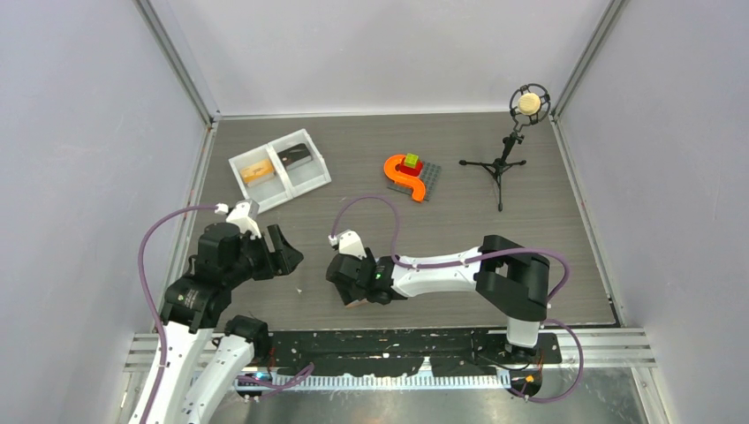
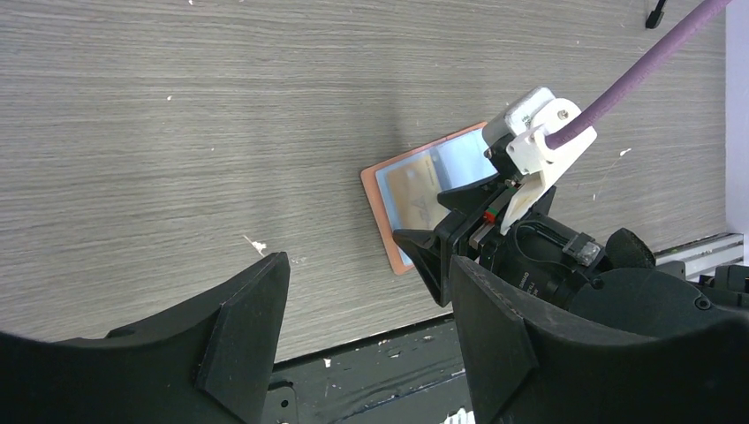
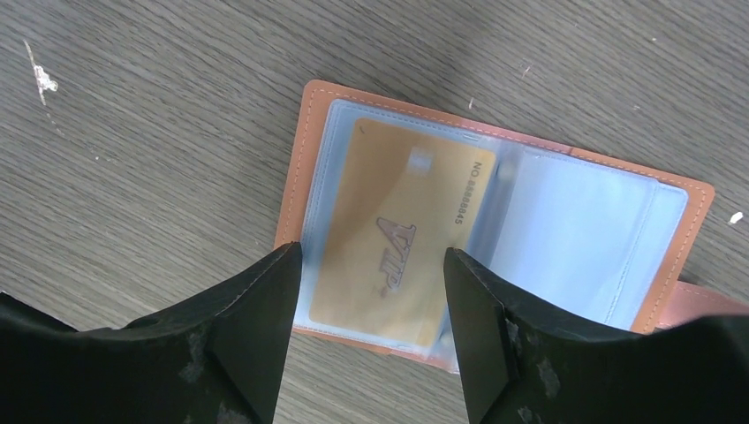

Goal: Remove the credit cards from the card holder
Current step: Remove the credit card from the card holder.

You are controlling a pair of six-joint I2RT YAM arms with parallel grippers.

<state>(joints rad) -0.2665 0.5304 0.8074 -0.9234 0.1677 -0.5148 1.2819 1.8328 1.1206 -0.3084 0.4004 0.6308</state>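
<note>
Because the right pincer (image 3: 371, 258) hangs straight above the card holder (image 3: 318, 115), your coming move turns on that arm alone. Its jaws stand apart with nothing gripped, one finger over the holder's outer edge and the other near the fold. The gold card (image 3: 397, 238) lies on the tabletop side of the gap between them. You cannot tell from these views whether the tips touch the sleeve.

The holder lies spread open and flat on the tabletop (image 3: 132, 106), close to the front edge. Its long axis runs across the right wrist view. The card's long axis runs crosswise to that, a little tilted, so the jaws flank its two long edges. The left pincer (image 2: 368, 263) is also open and empty. It sits off to the left, with bare tabletop between it and the holder, so it is the farther one.

Expect an awkward pick. The card is thin, stiff and smooth, lettered "VIP", and tucked under a glossy, pale blue plastic pocket. The cover is salmon-brown with stitched borders and a small side tab (image 3: 698, 300), and it looks soft and light. It may well slide on the grey wood-grain surface unless you pin it down.
</note>
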